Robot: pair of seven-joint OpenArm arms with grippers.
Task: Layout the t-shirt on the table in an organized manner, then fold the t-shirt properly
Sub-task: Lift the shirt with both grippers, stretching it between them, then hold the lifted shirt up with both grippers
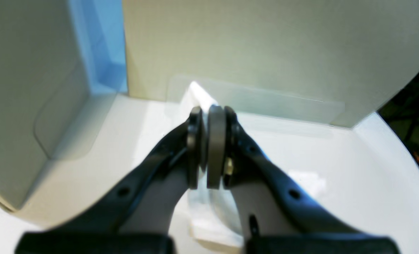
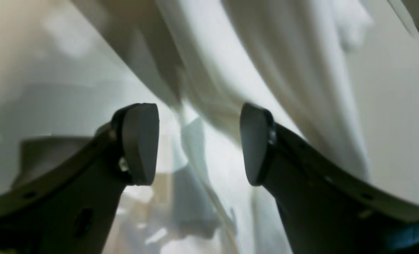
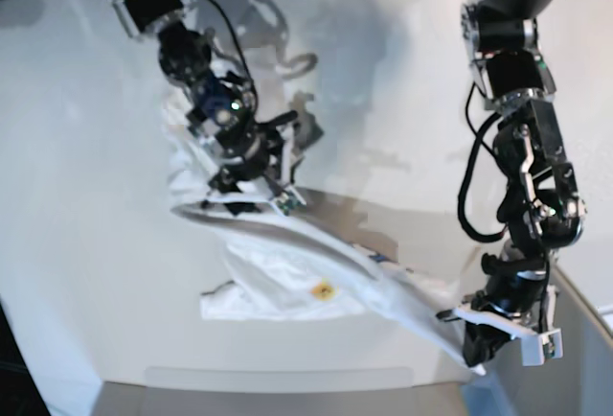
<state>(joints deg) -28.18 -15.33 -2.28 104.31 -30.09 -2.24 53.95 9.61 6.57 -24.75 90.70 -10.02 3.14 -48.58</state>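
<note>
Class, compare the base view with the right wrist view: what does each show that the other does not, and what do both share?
Only the base view shows both arms, the table, the left gripper shut on a corner of the t-shirt, and the shirt's small yellow-orange label. Only the right wrist view shows up close the right gripper with jaws open and apart, nothing between them. Both show the white shirt's hanging folds.

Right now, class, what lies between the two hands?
In the base view, the t-shirt stretches between them as a sagging band: the left hand pinches its corner, while the right hand is open beside its raised part.
</note>
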